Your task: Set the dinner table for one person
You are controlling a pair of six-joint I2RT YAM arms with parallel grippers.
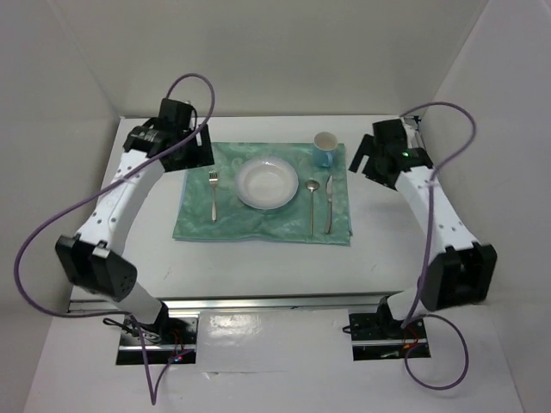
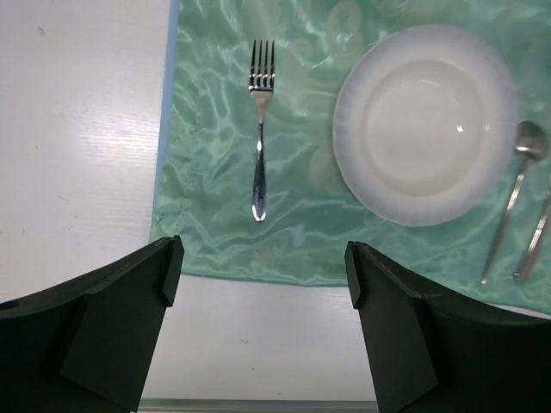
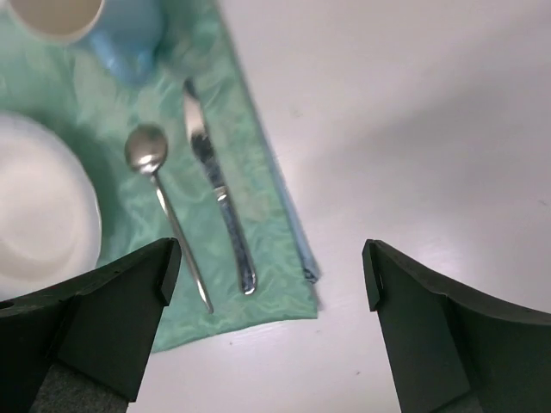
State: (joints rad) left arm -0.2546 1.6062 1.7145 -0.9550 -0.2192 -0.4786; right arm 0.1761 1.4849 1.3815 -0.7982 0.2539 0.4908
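The left gripper (image 2: 263,254) hangs with its 2 dark fingers spread wide and nothing between them, over the left edge of the green patterned cloth mat (image 2: 215,206). The right gripper (image 3: 271,254) is just as wide apart and just as empty, above the mat's right edge. Under both lies the dinner table (image 1: 258,267), the big white tabletop that carries the mat at its middle.

On the mat, from left to right, lie a silver metal fork (image 2: 260,129), a round white deep plate (image 2: 426,125), a silver spoon (image 3: 164,206) and a silver table knife (image 3: 215,198), with a light blue mug (image 3: 120,34) beyond the knife's tip. To my eye the place for 1 is laid, so the step in hand is likely just getting both arms clear. Doing that well means rising straight up before swinging outward, so no finger catches the loose cloth and drags the cutlery askew. The right arm needs the most care, since the mug stands near it.

Some things I cannot settle. The mug is cut off at the top of the right wrist view, so its handle and contents are not clear. From above, the left gripper covers the mat's far left corner. The left wrist view cuts off the knife. The cloth's ripples make it hard to say whether the cutlery lies quite flat.
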